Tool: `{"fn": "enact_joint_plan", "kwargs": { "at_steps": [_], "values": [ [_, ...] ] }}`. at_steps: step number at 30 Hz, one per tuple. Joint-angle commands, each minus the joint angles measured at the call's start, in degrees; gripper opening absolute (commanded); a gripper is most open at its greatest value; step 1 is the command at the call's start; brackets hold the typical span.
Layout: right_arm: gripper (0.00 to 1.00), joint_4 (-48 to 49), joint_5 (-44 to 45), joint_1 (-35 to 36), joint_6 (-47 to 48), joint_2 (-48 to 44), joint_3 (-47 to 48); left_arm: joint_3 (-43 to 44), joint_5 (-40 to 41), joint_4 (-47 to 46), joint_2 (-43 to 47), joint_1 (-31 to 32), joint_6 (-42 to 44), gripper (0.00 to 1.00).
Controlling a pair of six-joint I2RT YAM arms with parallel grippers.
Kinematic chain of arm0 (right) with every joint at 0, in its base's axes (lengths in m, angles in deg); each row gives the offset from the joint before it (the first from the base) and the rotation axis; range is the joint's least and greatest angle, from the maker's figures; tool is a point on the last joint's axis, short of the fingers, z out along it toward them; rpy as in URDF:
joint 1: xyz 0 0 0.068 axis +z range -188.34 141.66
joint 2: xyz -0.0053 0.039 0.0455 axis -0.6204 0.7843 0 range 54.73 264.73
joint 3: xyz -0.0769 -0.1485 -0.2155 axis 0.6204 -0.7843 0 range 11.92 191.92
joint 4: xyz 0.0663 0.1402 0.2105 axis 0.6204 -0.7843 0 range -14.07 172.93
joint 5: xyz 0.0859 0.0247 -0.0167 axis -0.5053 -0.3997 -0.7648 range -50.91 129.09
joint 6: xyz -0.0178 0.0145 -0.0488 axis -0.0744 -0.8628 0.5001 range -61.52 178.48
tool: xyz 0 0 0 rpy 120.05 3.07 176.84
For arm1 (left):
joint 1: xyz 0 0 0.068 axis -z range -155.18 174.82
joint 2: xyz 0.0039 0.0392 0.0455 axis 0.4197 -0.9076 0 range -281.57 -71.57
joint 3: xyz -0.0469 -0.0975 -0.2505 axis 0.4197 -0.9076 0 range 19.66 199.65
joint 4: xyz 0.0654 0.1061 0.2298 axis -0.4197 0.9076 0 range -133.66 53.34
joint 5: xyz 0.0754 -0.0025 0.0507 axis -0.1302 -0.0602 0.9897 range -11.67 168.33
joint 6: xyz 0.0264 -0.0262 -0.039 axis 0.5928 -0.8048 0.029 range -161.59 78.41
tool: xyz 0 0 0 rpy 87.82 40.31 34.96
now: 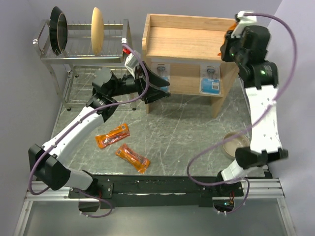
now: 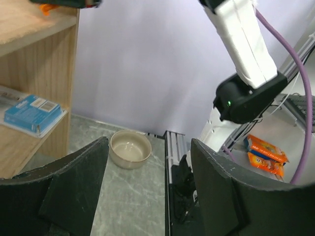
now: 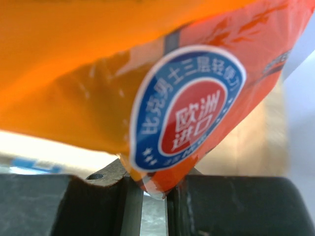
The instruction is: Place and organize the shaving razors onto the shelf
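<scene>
The wooden shelf point(image 1: 187, 46) stands at the back centre. Two blue-and-white blister cards point(image 1: 162, 73) point(image 1: 210, 79) lie on its lower tier; one shows in the left wrist view point(image 2: 32, 114). Two orange packets point(image 1: 113, 136) point(image 1: 133, 158) lie on the table in front of the left arm. My right gripper point(image 1: 224, 49) is at the right end of the shelf's top tier, shut on a third orange packet point(image 3: 147, 73), which fills the right wrist view above the fingers point(image 3: 231, 206). My left gripper point(image 1: 157, 86) is open and empty at the left end of the lower tier.
A chrome wire dish rack point(image 1: 83, 54) stands at the back left with a black pan point(image 1: 58, 30) and a tan plate point(image 1: 97, 29) in it. A beige bowl point(image 1: 235, 143) sits on the table by the right arm and also shows in the left wrist view point(image 2: 130, 148).
</scene>
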Motion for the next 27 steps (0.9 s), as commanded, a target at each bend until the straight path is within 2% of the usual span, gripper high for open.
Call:
{"fn": "enact_joint_plan", "kwargs": {
  "at_steps": [1, 6, 7, 9, 10, 11, 16, 25, 27],
  "values": [
    [0.00, -2.0, 1.5, -0.6, 1.8, 2.2, 4.1, -1.8, -0.3, 3.0, 3.4, -0.8, 5.0, 0.73],
    [0.00, -3.6, 0.7, -0.6, 1.5, 5.3, 5.8, -3.9, 0.2, 2.6, 4.3, -2.7, 4.3, 0.73],
    [0.26, -4.0, 0.4, -0.6, 1.5, 5.4, 5.9, -4.1, 0.3, 2.4, 4.4, -2.8, 3.9, 0.73],
    [0.47, -4.4, -0.1, -0.6, 1.6, 6.0, 6.4, -4.8, 0.3, 2.0, 4.3, -3.2, 3.6, 0.73],
    [0.61, -4.5, -0.1, -0.5, 1.5, 6.0, 6.5, -4.8, 0.3, 1.7, 4.1, -3.2, 3.4, 0.73],
    [0.64, -4.7, 0.0, -0.6, 1.6, 5.6, 6.2, -5.0, 0.3, 1.5, 4.0, -3.3, 3.2, 0.73],
    [0.72, -3.7, 0.6, -0.5, 1.5, 3.7, 5.9, -5.8, 0.1, -1.3, 2.9, -3.3, 1.5, 0.74],
    [0.76, -1.6, -1.4, -0.5, 0.5, 0.3, 2.4, -5.5, -0.2, -2.7, 1.6, -3.3, 1.1, 0.74],
    [0.80, -1.6, -5.1, -0.7, 1.6, 0.9, 3.9, -5.2, -0.5, -2.1, 1.5, -3.3, 1.4, 0.74]
  ]
}}
